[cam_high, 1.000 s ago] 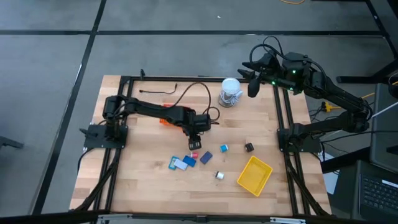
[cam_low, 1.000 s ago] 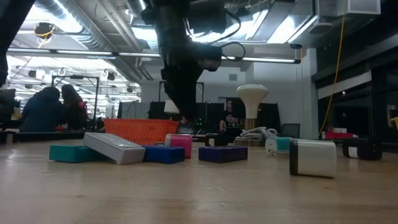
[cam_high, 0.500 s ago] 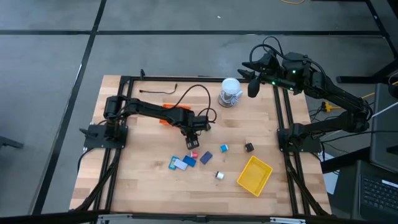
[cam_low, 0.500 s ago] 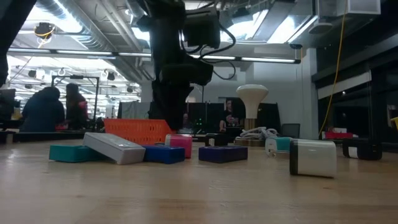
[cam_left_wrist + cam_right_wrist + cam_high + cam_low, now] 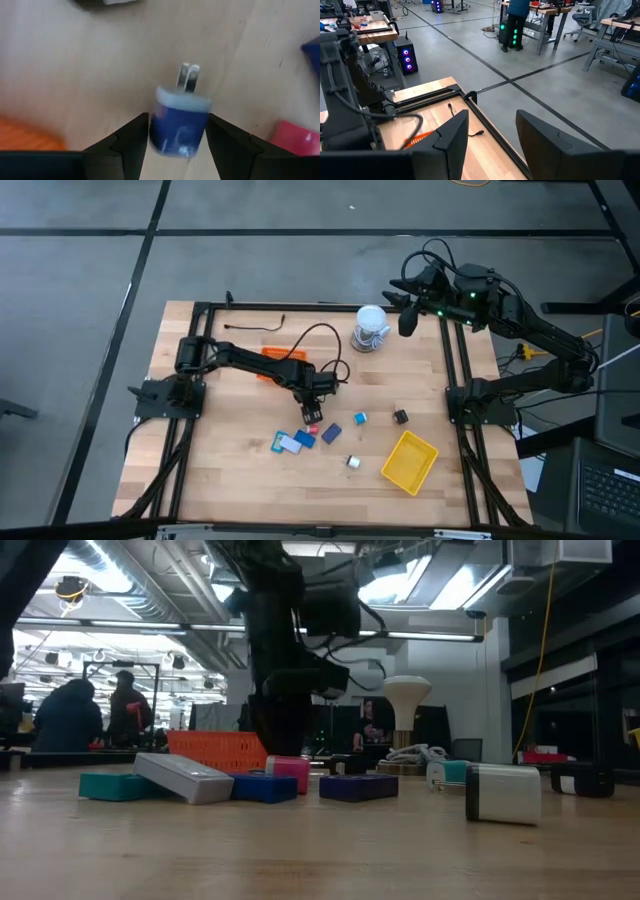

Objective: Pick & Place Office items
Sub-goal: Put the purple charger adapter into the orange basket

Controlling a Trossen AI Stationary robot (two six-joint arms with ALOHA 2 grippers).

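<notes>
Navy plug block (image 5: 179, 121) loose between left hand's (image 5: 176, 137) fingers (image 5: 131, 135) — long axis running along the fingers, two metal prongs pointing away from the wrist, out past the fingertips. Resting on the worktop (image 5: 240, 470), near mid-table, next to the pink block (image 5: 312, 428). Pink block just beside, not touching, as far as visible. Other small items — light blue (image 5: 360, 418), navy (image 5: 331, 433), black (image 5: 400, 417) — scattered nearby, between the left hand (image 5: 309, 412) and yellow tray (image 5: 409, 461). Orange tray (image 5: 272, 360) partly hidden under left arm. Right hand (image 5: 490, 132) parked high off the far right corner, fingers apart, holding nothing.
</notes>
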